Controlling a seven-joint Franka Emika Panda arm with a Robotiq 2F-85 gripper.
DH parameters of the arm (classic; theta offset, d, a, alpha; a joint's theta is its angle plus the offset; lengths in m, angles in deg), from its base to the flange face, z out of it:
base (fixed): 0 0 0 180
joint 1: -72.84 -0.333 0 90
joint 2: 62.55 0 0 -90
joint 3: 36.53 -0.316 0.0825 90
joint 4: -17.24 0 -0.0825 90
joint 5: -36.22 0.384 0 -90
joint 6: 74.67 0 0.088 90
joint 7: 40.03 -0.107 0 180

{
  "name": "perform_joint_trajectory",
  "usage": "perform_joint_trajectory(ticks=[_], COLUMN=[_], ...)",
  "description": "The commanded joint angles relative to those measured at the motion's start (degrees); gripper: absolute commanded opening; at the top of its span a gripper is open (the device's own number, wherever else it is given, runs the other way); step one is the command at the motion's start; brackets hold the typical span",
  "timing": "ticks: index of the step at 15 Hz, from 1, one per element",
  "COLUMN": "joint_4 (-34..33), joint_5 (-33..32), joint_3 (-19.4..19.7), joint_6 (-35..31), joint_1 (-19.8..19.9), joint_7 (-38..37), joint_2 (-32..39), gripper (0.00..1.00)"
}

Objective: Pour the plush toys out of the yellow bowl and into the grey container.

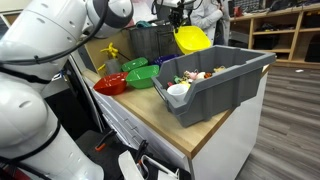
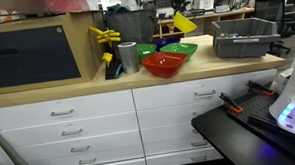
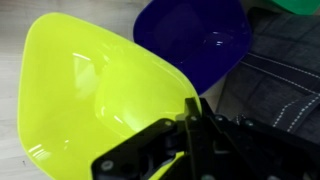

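My gripper (image 1: 180,20) is shut on the rim of the yellow bowl (image 1: 192,39) and holds it tilted in the air above the back of the counter, beside the far end of the grey container (image 1: 228,82). In the wrist view the yellow bowl (image 3: 90,90) is empty, with a gripper (image 3: 190,125) finger over its rim. The plush toys (image 1: 196,75), red, orange, white and green, lie inside the grey container. In an exterior view the yellow bowl (image 2: 185,23) hangs left of the grey container (image 2: 244,38).
A red bowl (image 1: 110,85), green bowls (image 1: 140,74), a blue bowl (image 3: 195,40) and a dark bin (image 1: 148,40) stand on the wooden counter (image 1: 150,120). A white cup (image 1: 178,90) sits in the container's front. A metal cup (image 2: 128,57) and a yellow object (image 2: 105,36) stand near the cabinet.
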Motion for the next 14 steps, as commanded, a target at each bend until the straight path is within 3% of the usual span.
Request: perform_joint_trajectory(ticks=[1, 14], joint_4=[-0.29, 2.22], joint_5=[-2.83, -10.35], joint_3=[1.10, 0.59], joint_6=[0.31, 1.26], joint_1=[-0.78, -2.24], joint_7=[1.78, 7.34], joint_2=[1.41, 5.55], gripper=[0.01, 0.01])
